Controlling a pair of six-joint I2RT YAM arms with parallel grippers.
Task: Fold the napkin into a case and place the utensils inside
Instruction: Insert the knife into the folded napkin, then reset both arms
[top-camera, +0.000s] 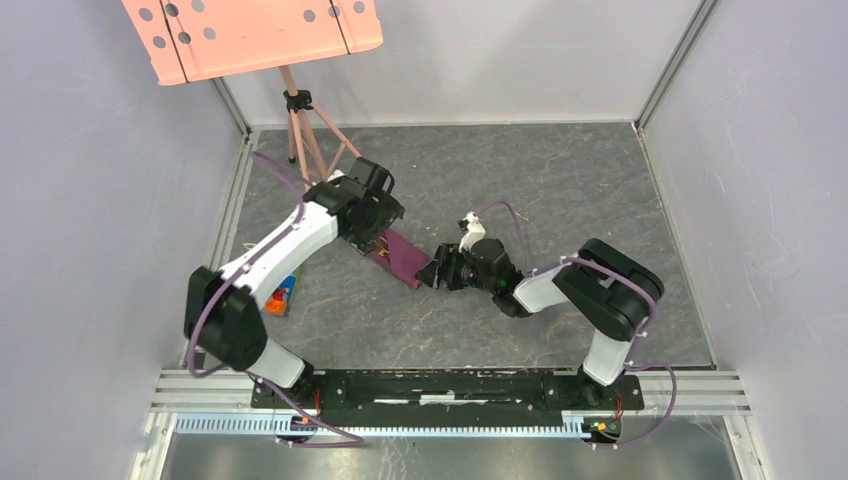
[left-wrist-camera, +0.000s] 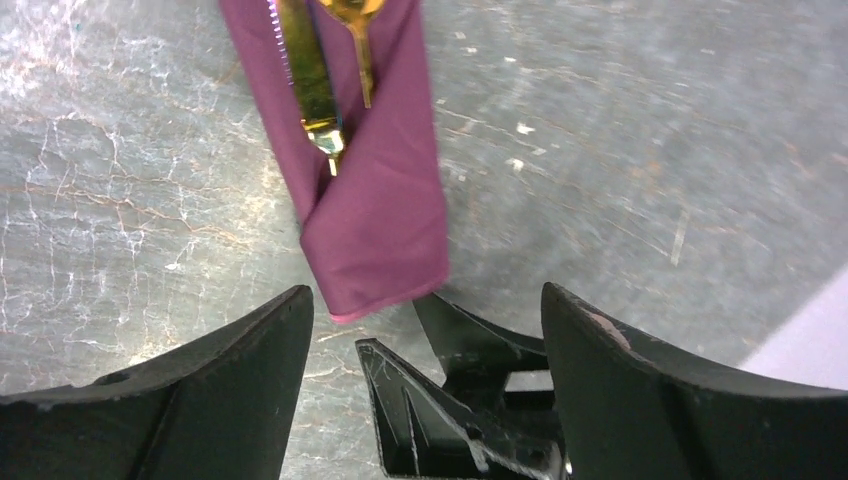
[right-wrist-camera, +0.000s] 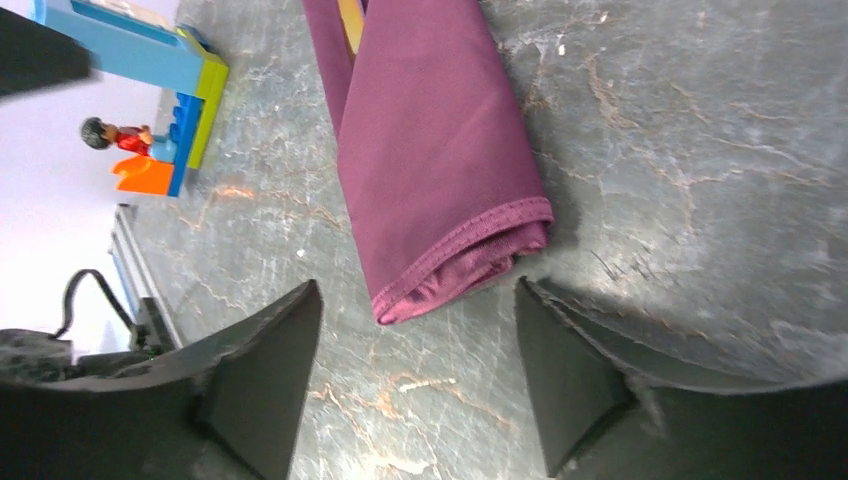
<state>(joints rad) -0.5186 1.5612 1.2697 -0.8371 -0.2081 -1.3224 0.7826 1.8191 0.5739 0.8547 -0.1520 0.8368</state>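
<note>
Jaws on both arms are spread wide and hold nothing. The left jaws hang well above the utensil end of the case (left-wrist-camera: 378, 235), not touching the cloth. The right jaws frame the other end, with its hemmed layers (right-wrist-camera: 470, 250) lying just ahead of the gap. The right arm's black tips also show in the left wrist view, beside the cloth.

The case lies flat on the bench (top-camera: 560, 200), near its middle and between the two arms. It is a narrow plum oblong, and both utensils are in it. The gold spoon (left-wrist-camera: 360, 50) and the knife (left-wrist-camera: 308, 75) lie side by side in the fold, their handle ends tucked under the crossed flaps. How far the blades and bowl stick out of the far end I cannot tell.

To my eye the folding and loading are done, and this is the release. The next move calls for the left arm to grip the case and lift one end, while the right arm draws back empty. A blue-and-orange toy block (right-wrist-camera: 150, 100) sits well apart, near the left arm's side.
</note>
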